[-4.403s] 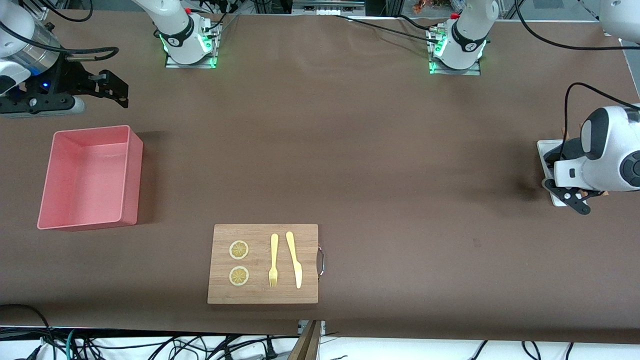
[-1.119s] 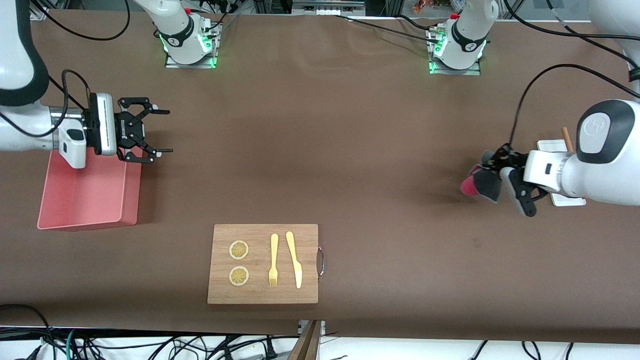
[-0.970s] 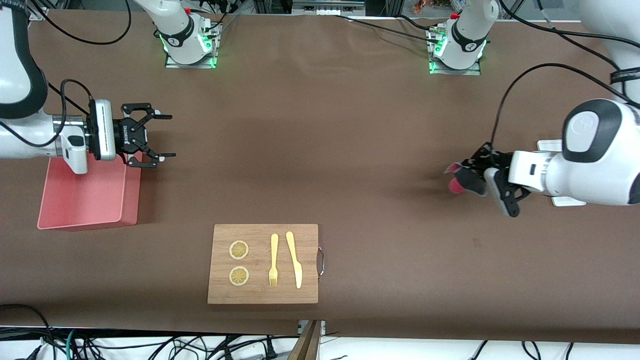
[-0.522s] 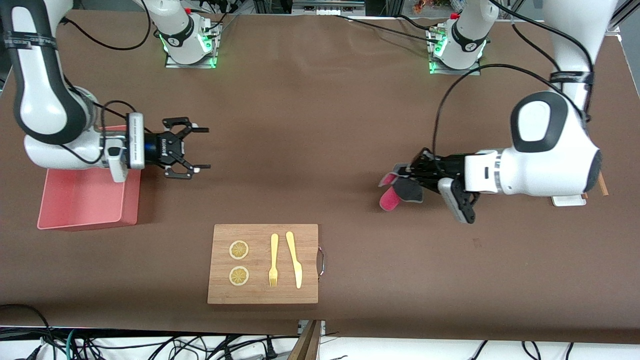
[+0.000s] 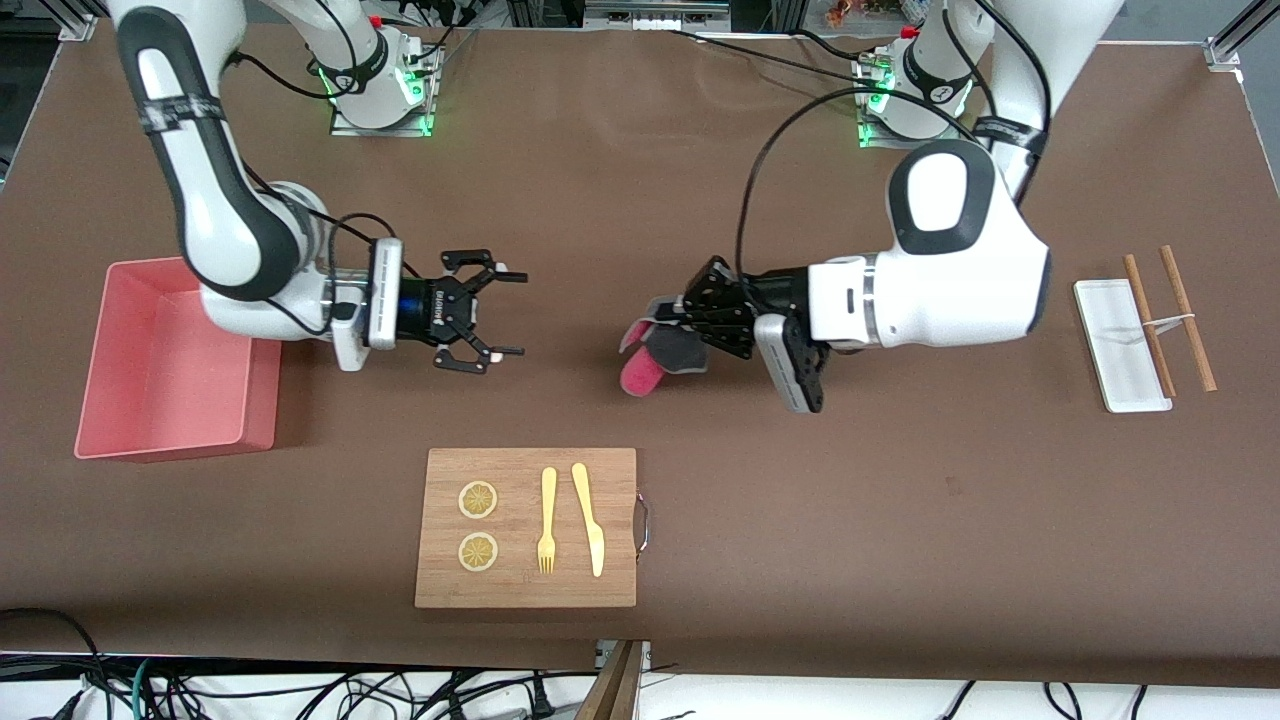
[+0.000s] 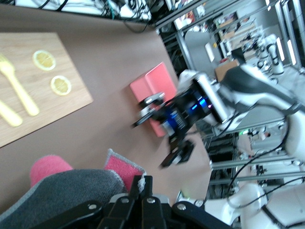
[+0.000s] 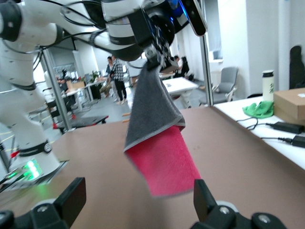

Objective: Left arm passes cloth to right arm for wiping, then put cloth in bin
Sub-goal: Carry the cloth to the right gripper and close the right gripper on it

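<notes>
Moved: both arms have swung in over the middle of the table since the earlier pictures; the two grippers now face each other across a short gap.
Cutting board [image 5: 526,527]: nearest the front camera, carrying two lemon slices [image 5: 478,525], a fork [image 5: 547,520] and a knife [image 5: 589,518].
Cloth [image 5: 655,352]: pinched by its top edge and hanging clear of the table; long axis runs down from the pinch, grey face over a red-pink flap whose free end points to about 7 o'clock in the front view.
Left gripper [image 5: 688,318]: clamped tight on the cloth's upper edge, over bare table at the board's 1 o'clock.
Right gripper [image 5: 503,313]: fingers spread wide, holding nothing, aimed at 3 o'clock toward the cloth, apart from it.
Bin [image 5: 264,374]: at the right arm's end of the table, at 9 o'clock from the right gripper.
White tray [image 5: 1112,357]: at the left arm's end, two brown sticks [image 5: 1166,317] along its right side.
</notes>
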Controlling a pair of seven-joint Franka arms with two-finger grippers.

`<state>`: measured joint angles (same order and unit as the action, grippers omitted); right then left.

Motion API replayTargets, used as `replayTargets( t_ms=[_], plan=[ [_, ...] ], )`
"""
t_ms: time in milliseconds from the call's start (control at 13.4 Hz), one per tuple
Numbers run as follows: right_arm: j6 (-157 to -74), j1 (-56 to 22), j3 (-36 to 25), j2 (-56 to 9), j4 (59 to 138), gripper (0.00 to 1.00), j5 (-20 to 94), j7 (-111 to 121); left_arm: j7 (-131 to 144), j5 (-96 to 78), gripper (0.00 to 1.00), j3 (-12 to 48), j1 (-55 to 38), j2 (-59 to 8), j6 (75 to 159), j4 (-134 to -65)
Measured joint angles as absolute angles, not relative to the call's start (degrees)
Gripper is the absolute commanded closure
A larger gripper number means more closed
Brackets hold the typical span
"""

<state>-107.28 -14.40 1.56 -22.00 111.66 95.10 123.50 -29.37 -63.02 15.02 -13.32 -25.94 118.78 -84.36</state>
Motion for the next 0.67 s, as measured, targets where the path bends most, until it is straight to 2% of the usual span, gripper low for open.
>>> replayTargets(
  t_ms=[373,597,672],
  plan=[
    [-112.73,-20.24,1.57,-24.74,110.98,0.00,104.88,126.63,-24.44,-68.37,1.00,15.22,-21.52,-25.21,130.95,-84.17],
    [-114.93,-22.10,1.57,-25.26,109.60,0.00,107.41,126.63,-23.10,-68.38,1.00,15.16,-22.93,-25.21,132.58,-84.13],
    [-115.23,-22.29,1.56,-25.54,109.22,0.11,108.20,126.63,-23.05,-68.38,1.00,15.01,-22.86,-25.21,132.59,-84.08]
  ],
)
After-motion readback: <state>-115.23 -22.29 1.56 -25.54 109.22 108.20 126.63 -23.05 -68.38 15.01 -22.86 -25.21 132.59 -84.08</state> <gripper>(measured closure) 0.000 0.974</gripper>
